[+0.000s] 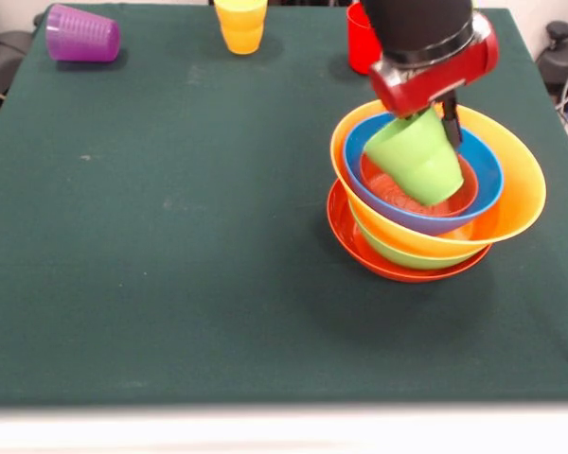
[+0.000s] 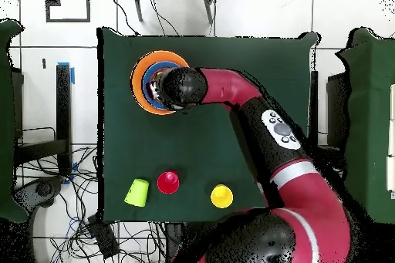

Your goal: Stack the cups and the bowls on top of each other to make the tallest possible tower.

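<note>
Gripper (image 1: pixel 426 118) clamped on a light green cup (image 1: pixel 418 157), held tilted with its base down inside the small orange bowl (image 1: pixel 466 194). Directly beneath the jaws, the tower (image 1: pixel 434 203): orange bowl nested in blue bowl (image 1: pixel 488 180), orange-yellow bowl (image 1: pixel 521 194), green bowl (image 1: pixel 402 252), red-orange bowl (image 1: pixel 350 236). Well away from the jaws, purple cup (image 1: pixel 80 34) on its side, yellow cup (image 1: pixel 240 24), red cup (image 1: pixel 362 40); another light green cup (image 2: pixel 137 191) visible overhead.

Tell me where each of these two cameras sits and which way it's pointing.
Front view: across the table from the robot, facing it; shows the gripper holding a light green cup over the bowls.
Overhead view: above the table, looking straight down, base at the bottom; shows the whole red arm.
Shared: bowls, yellow cup, red cup.
</note>
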You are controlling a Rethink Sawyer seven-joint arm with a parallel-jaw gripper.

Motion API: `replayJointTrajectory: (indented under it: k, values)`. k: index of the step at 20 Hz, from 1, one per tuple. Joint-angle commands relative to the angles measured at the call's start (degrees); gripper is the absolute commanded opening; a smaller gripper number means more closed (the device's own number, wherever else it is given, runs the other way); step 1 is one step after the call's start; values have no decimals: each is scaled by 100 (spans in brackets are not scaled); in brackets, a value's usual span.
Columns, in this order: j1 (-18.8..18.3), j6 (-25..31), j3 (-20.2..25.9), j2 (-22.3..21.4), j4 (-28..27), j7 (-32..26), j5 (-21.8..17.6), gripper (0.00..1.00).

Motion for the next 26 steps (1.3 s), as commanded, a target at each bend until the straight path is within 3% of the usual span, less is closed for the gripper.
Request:
replayJointTrajectory:
  k: [1, 5, 14, 26]
  values:
    - [637, 1137, -903, -812, -471, 634, -375, 0]
    - [867, 1488, -1240, -872, -677, 868, -314, 0]
    - [1891, 1740, -2615, -747, -1361, 1976, -813, 0]
    - [2303, 1952, -3184, -367, -1756, 2211, -675, 0]
